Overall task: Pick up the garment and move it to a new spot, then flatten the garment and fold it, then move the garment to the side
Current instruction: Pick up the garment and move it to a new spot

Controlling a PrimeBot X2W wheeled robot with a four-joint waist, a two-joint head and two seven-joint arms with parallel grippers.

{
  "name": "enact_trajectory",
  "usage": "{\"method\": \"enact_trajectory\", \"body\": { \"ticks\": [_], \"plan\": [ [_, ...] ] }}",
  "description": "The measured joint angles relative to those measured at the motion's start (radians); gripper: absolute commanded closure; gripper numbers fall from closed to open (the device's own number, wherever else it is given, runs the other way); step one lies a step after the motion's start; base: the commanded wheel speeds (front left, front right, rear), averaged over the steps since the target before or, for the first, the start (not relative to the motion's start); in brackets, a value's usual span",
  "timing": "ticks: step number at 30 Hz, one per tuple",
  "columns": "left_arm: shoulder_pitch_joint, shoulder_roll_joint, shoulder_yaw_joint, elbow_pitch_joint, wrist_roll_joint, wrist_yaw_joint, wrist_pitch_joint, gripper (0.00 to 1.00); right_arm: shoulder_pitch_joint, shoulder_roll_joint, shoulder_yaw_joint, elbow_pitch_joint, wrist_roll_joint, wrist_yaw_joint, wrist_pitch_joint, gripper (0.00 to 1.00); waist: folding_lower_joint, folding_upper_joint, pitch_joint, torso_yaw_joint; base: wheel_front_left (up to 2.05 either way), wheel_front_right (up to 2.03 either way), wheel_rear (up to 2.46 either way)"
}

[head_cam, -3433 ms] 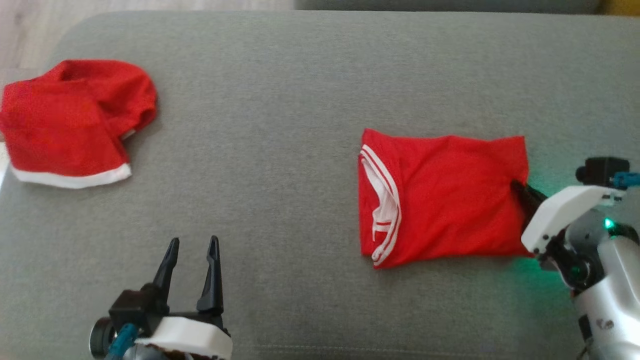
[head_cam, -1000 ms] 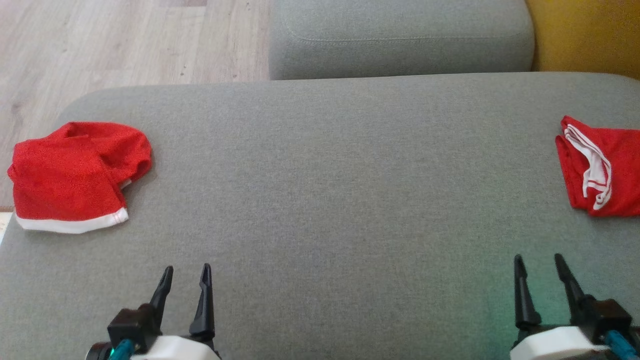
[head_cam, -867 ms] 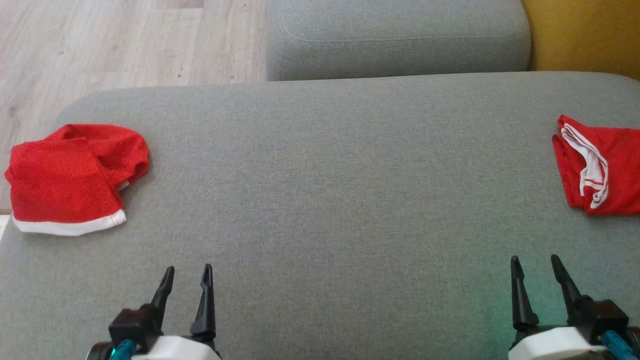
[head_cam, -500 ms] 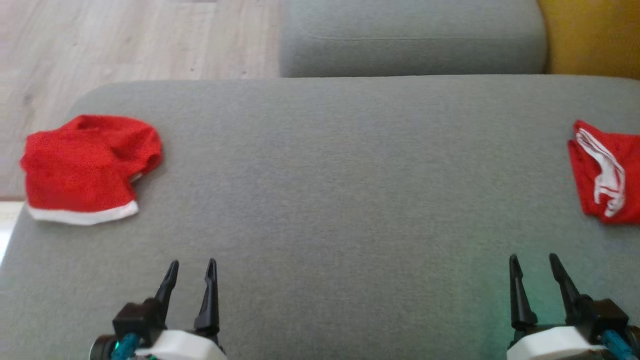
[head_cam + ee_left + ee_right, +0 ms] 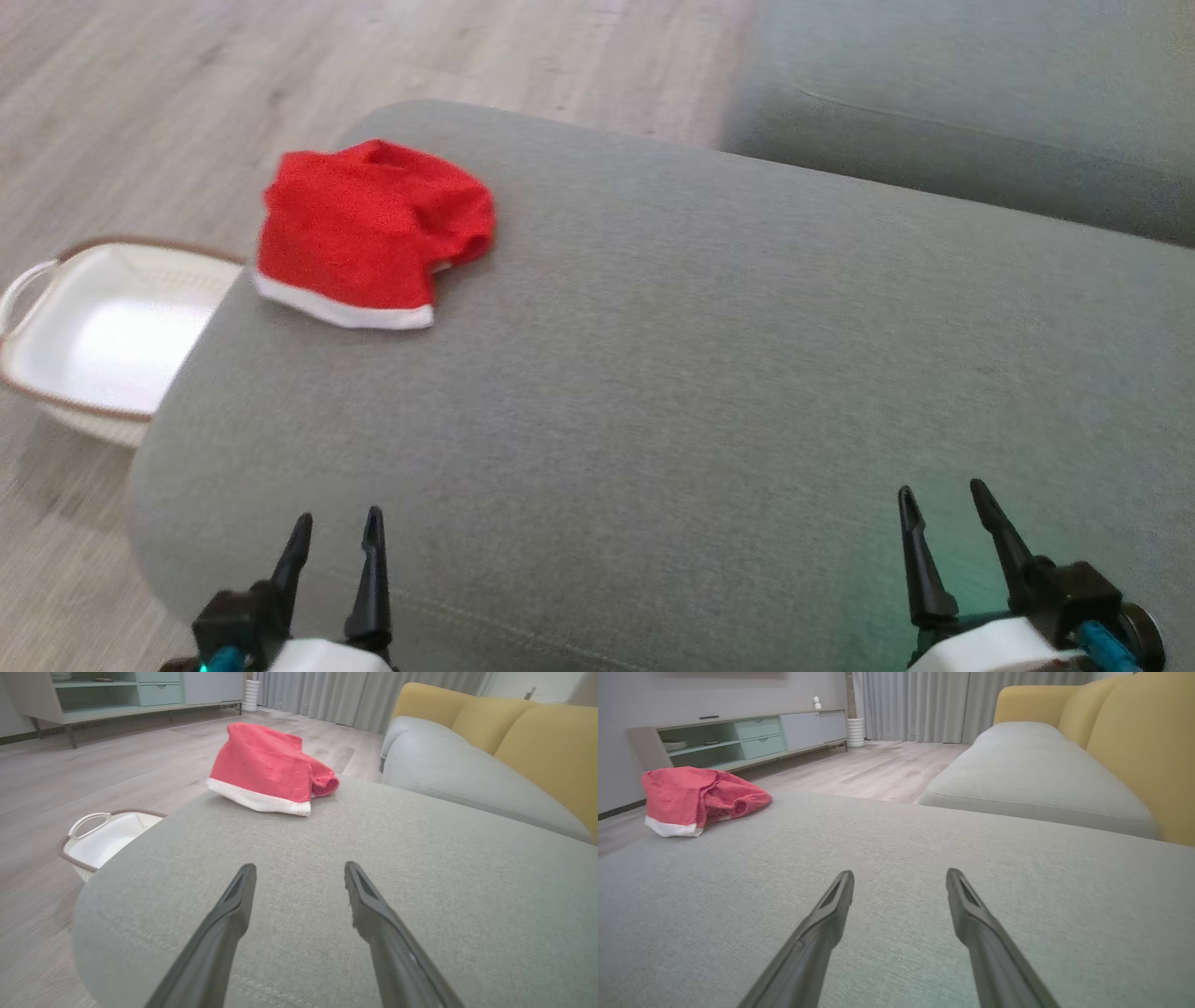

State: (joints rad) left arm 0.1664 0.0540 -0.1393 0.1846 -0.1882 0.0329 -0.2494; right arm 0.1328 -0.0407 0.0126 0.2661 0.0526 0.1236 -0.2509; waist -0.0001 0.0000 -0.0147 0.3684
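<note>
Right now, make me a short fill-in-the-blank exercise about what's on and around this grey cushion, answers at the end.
1. The red garment has a ___ hem.
2. The white basket stands on the ___ beside the grey cushion.
3. The left gripper and the right gripper are both ___ and hold nothing.
Missing words: white, floor, open.

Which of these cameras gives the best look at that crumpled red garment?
The left wrist view: the red garment is near and sharp, its white hem plain. The head view shows it from above, slightly blurred. The right wrist view shows it small, side-on, far left.
</note>
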Motion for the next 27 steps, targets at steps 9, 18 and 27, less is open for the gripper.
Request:
{"method": "enact_trajectory", "body": {
  "ticks": [9,18,27],
  "plan": [
    [-0.053,-0.003,0.089,-0.021,-0.036,0.000,0.000,0.00,-0.046,0.000,0.007,-0.021,-0.039,0.000,0.000,0.00,0.0000,0.0000,0.060,0.049,0.00,0.00,0.00],
    [-0.517,0.033,0.184,0.193,-0.037,-0.046,0.010,0.00,-0.178,-0.005,-0.050,-0.066,-0.182,0.000,0.000,0.00,0.0002,0.0000,0.263,0.007,0.00,0.00,0.00],
    [-1.008,0.097,0.222,0.609,-0.055,0.003,0.128,0.00,-0.276,-0.074,-0.046,-0.147,-0.214,0.000,0.005,0.00,0.0004,-0.0001,0.482,-0.019,0.00,0.00,0.00]
  ]
}}
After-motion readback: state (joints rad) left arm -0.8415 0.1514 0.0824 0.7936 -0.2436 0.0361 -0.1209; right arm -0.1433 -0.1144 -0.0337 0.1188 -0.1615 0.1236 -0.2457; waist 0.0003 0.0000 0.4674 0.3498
